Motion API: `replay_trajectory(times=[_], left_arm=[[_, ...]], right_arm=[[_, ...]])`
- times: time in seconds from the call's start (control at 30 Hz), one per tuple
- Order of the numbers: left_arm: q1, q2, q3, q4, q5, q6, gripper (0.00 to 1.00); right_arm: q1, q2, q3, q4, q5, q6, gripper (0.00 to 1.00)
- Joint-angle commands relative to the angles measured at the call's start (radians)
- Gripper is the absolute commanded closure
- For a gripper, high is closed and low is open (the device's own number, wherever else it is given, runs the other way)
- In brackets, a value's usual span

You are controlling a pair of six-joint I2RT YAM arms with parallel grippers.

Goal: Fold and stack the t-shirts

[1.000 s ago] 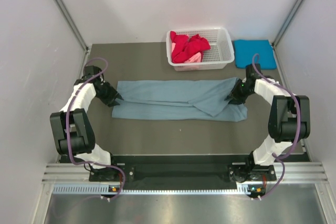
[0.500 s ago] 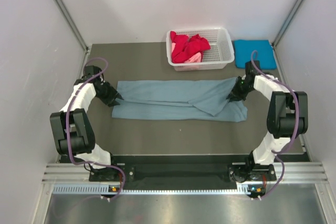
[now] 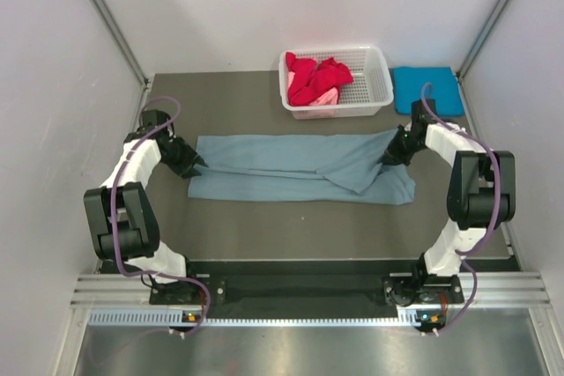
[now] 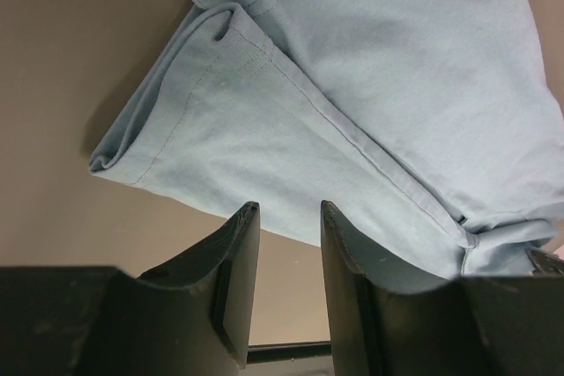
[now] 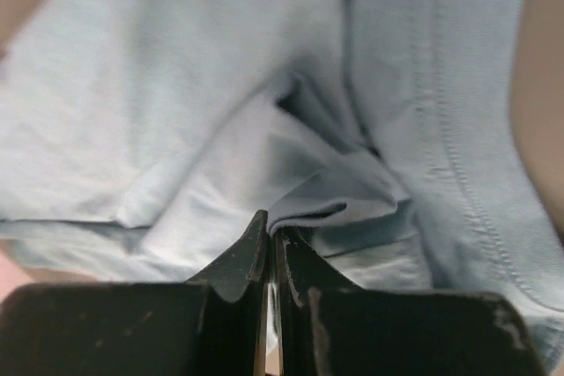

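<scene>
Grey-blue shirt (image 3: pixel 300 167) lies spread lengthwise across the middle of the table (image 3: pixel 264 226); right gripper (image 5: pixel 270 222) pinched closed on a raised fold at its right end; left gripper (image 4: pixel 289 209) at its left hem, jaws parted; red shirts (image 3: pixel 315 77) heaped in white basket (image 3: pixel 377 94); turquoise shirt (image 3: pixel 427 90) folded just right of it.

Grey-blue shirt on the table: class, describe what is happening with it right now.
The grey-blue t-shirt lies spread in a long strip across the table. The right tool is shut, pinching a fold at the shirt's right end. The left tool stands open at the left end's hem, gripping nothing. The white basket holds red and pink shirts; a turquoise shirt lies folded beside it.
</scene>
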Motion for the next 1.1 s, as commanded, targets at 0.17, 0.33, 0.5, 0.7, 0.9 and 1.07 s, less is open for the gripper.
replay_trajectory(times=[0.17,0.33,0.5,0.7,0.9,1.07], left_arm=[[0.001,0.012,0.041,0.047,0.024,-0.011,0.61],[0.001,0.008,0.045,0.039,0.021,-0.008,0.61],[0.001,0.012,0.054,0.033,0.02,-0.002,0.61],[0.001,0.019,0.062,0.033,0.026,-0.001,0.61],[0.003,0.027,0.06,0.038,0.03,0.001,0.61],[0.003,0.021,0.054,0.036,0.033,0.005,0.61]], right_arm=[[0.037,0.03,0.158,0.08,-0.105,0.106,1.0],[0.051,0.065,0.193,0.085,-0.12,0.121,1.0],[0.074,0.076,0.21,0.094,-0.139,0.134,1.0],[0.112,0.076,0.248,0.094,-0.142,0.14,1.0],[0.135,0.082,0.273,0.114,-0.145,0.155,1.0],[0.137,0.091,0.288,0.131,-0.151,0.171,1.0]])
